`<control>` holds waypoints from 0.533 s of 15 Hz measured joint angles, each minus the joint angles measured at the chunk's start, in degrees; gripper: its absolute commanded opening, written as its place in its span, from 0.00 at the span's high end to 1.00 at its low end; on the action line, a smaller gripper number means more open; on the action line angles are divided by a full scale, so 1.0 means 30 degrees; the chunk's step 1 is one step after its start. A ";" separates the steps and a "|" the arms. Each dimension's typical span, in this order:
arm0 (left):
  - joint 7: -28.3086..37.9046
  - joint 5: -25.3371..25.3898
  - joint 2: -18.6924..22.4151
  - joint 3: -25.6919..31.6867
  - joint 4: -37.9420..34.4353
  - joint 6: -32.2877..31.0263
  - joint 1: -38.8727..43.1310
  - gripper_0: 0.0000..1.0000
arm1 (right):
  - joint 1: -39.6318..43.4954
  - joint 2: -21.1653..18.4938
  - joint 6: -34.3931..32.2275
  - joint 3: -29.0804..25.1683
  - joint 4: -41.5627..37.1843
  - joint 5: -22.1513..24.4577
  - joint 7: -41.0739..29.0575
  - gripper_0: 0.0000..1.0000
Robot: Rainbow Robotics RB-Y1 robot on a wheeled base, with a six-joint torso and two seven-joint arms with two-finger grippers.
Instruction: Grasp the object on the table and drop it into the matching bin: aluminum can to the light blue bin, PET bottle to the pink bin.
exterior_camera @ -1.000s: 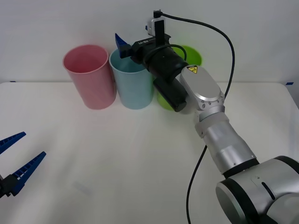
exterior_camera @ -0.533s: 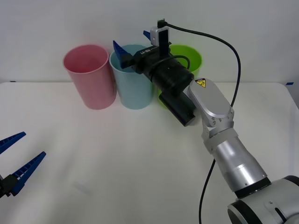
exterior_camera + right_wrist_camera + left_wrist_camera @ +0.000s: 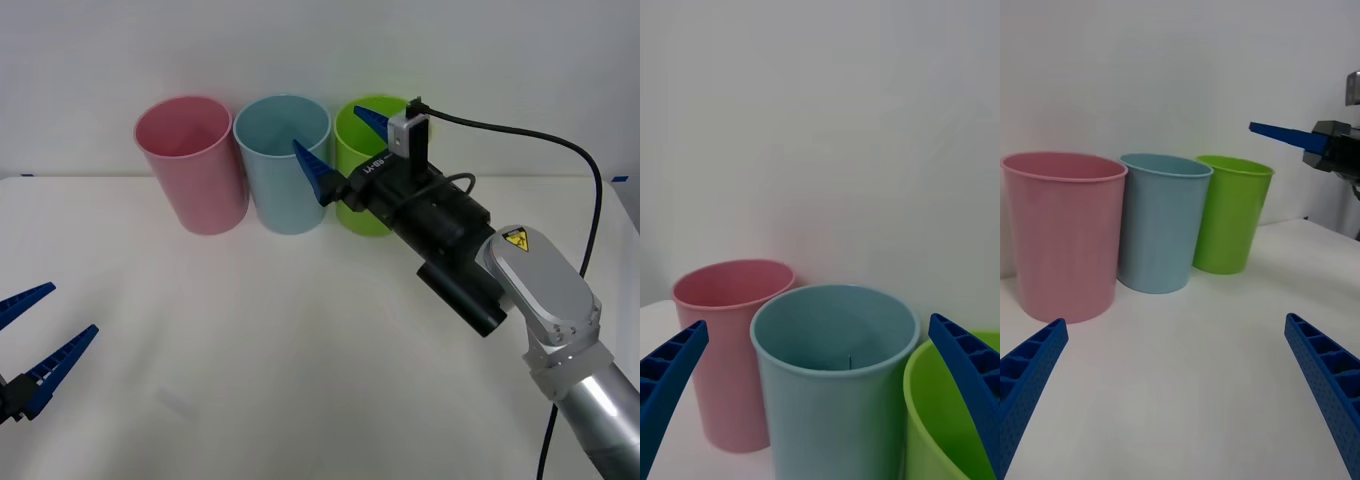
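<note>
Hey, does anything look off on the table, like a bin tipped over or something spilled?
Nothing stands out. The pink bin, light blue bin and lime green bin stand upright in a row on the table. The right gripper hangs open and empty near them; the left gripper waits open.
</note>
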 measured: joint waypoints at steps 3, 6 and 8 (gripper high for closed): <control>0.0000 0.0000 0.0000 0.0000 0.0002 0.0000 0.0001 0.00 | 0.2580 -0.1594 -0.0359 -0.0125 -0.2267 -0.0321 0.0089 0.00; 0.0000 0.0000 0.0000 0.0000 0.0001 0.0000 0.0001 0.00 | 0.4981 -0.2864 -0.0951 -0.0671 -0.4224 -0.0682 0.0227 0.00; 0.0000 0.0000 0.0000 0.0000 0.0001 0.0000 0.0001 0.00 | 0.6306 -0.3085 -0.2204 -0.1644 -0.4911 -0.0747 0.0288 0.00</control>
